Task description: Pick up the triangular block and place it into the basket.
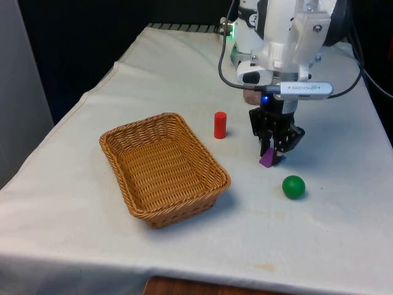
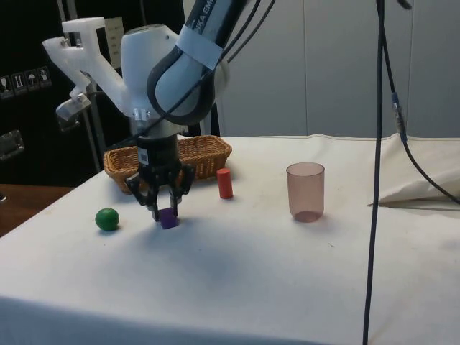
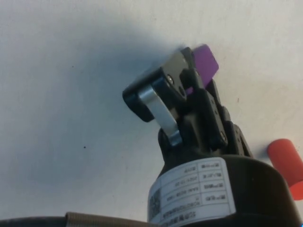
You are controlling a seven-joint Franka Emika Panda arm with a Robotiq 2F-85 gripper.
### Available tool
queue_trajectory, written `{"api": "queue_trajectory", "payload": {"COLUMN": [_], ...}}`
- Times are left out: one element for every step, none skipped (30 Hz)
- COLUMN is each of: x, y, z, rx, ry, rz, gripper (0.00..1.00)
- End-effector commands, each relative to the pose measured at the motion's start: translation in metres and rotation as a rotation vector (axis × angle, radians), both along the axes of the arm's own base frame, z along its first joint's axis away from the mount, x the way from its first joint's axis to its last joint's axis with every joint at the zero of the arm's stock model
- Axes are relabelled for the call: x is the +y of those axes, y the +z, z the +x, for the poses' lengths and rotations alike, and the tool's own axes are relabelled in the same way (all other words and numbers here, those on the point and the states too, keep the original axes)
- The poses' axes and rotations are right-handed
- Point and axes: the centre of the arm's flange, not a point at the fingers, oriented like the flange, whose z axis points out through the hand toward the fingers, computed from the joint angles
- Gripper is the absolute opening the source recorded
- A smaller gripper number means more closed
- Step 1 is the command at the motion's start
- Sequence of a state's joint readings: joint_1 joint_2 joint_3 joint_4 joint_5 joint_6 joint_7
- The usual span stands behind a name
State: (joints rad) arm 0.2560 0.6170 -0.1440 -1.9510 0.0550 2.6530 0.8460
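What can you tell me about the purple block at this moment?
The purple triangular block is small, solid-coloured and smooth, with flat faces. It sits low on the white cloth, between the fingers of the black gripper, which close on it. The green ball and red cylinder lie near, apart from it; the basket is farther off.

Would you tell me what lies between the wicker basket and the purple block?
In the front view, bare white cloth separates the woven wicker basket from the purple triangular block; the red cylinder stands farther back.
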Motion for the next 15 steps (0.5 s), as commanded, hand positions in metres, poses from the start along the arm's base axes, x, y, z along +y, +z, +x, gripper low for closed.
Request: {"api": "queue_trajectory", "payload": {"x": [0.001,0.001,0.001,0.001,0.001,0.001,0.000,0.001,0.002,0.002,0.002,0.002,0.002,0.002,0.002], "y": [-0.002,-0.002,-0.002,-0.002,-0.002,0.002,0.000,0.002,0.008,0.011,0.013,0.016,0.018,0.021,0.026], "z": [0.001,0.001,0.001,0.001,0.001,0.001,0.000,0.001,0.003,0.004,0.005,0.005,0.006,0.007,0.008], "rx": [-0.009,-0.009,-0.009,-0.009,-0.010,-0.012,-0.001,-0.012,-0.018,-0.023,-0.026,-0.029,-0.031,-0.034,-0.041], "ry": [-0.009,-0.009,-0.010,-0.010,-0.010,-0.015,-0.004,-0.015,-0.025,-0.029,-0.033,-0.036,-0.041,-0.044,-0.049], "rz": [-0.001,-0.001,-0.001,-0.001,0.000,-0.001,0.000,-0.001,0.000,0.000,0.000,0.001,0.002,0.003,0.004], "gripper": [0.38,0.34,0.33,0.33,0.33,0.33,0.33,0.33,0.33,0.33,0.33,0.33,0.33,0.33,0.33]}}
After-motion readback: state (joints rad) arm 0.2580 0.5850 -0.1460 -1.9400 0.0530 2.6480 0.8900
